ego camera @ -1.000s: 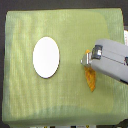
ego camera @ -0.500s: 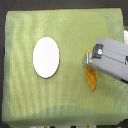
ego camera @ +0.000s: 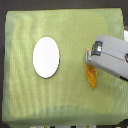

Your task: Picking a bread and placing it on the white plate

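We are looking down on a green cloth (ego camera: 30,100) where the bread (ego camera: 91,77) is lying toward the exterior view's right, and our gripper (ego camera: 89,56) is sitting right over its upper end, so the relation that matters is that the loaf is lying directly under and just below the pincer in the picture, trailing away from it toward the bottom edge. Only the lower part of the loaf and a small bit of its upper tip are showing; the rest is hiding beneath the grey housing of the arm, which is reaching in from the exterior view's right. The loaf's long axis is running nearly up and down in the picture, tilting a little so that its lower tapered tip is pointing down and slightly to the exterior view's right. We are judging that the fingers are straddling the bread across its narrow width, but the picture is coarse and the fingertips are blurring into the orange crust, so we cannot tell whether the pincer is released or clenched on the loaf. The white plate (ego camera: 46,57) is lying bare, well apart from the bread toward the exterior view's left, with its own long axis also running roughly up and down, so we are expecting the carry to go sideways across the cloth with little need to turn the loaf.
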Controlling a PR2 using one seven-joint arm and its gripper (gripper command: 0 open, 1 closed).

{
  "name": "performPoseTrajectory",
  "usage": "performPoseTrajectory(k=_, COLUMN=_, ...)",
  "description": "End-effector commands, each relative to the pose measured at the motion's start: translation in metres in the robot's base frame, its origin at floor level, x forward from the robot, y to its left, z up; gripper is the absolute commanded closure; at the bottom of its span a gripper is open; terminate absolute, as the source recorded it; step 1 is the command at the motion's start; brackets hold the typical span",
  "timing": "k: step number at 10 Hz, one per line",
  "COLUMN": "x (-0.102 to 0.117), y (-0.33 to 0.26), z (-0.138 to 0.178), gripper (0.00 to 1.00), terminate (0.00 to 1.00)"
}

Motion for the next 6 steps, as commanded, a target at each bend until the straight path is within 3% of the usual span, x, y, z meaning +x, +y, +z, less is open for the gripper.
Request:
performPoseTrajectory(k=1, x=0.007, y=0.006, z=0.008, gripper=1.00, terminate=0.00)
performPoseTrajectory(k=4, x=0.018, y=0.002, z=0.056, gripper=1.00, terminate=0.00)
performPoseTrajectory(k=6, x=0.025, y=0.004, z=0.107, gripper=1.00, terminate=0.00)
